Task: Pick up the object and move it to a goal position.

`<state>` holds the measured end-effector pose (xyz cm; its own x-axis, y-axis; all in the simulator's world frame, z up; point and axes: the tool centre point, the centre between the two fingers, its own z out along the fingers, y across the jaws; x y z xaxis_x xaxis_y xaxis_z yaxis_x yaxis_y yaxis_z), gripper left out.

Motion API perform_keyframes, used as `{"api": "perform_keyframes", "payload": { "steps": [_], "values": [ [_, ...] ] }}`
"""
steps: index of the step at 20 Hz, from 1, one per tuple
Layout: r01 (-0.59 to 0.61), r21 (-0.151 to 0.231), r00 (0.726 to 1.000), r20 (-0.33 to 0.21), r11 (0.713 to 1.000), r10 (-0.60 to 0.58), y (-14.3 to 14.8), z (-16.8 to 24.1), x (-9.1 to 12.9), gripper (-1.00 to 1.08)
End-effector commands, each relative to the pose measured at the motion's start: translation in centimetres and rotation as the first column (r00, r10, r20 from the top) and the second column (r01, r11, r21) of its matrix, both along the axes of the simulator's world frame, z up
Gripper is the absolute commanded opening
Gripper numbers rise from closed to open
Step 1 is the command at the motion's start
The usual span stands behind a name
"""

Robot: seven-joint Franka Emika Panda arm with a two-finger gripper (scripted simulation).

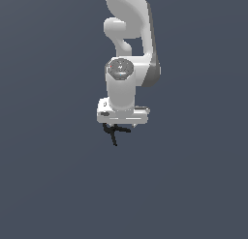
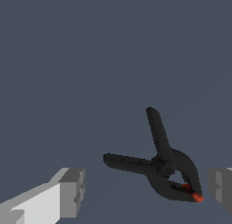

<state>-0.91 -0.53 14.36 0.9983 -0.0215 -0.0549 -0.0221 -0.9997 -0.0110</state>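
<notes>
Fingers point(image 2: 72, 191) of your gripper point(image 1: 117, 124) are standing spread and pinching nothing, while the black clamp-like object point(image 2: 163, 166) is lying between them on the grey floor, nearer one finger, its two long handles pointing away from the gripper.

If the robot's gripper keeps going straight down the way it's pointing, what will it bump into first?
Probably the black clamp. It lies just under the gripper, between the open jaws but nearer one finger, which might touch it first. Depth is hard to judge.
</notes>
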Motion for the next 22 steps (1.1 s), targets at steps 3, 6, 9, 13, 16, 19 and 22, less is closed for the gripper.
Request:
{"api": "perform_keyframes", "payload": {
  "steps": [3,6,9,13,16,19,22],
  "values": [
    [0.001,0.001,1.000,0.003,1.000,-0.001,0.0,0.1,0.1,1.00],
    [0.008,0.004,1.000,0.016,1.000,-0.008,0.1,0.8,0.4,1.00],
    [0.017,0.008,0.999,0.029,1.000,-0.017,0.2,1.5,0.8,1.00],
    [0.019,0.008,0.999,0.031,1.000,-0.019,0.3,1.6,0.8,1.00],
    [0.007,0.007,1.000,0.030,1.000,-0.008,0.1,1.5,0.7,1.00],
    [-0.016,0.006,0.999,0.032,1.000,0.016,-0.1,1.2,0.6,1.00],
    [-0.051,0.003,0.998,0.032,0.999,0.051,-0.4,0.7,0.4,1.00]
  ]
}}
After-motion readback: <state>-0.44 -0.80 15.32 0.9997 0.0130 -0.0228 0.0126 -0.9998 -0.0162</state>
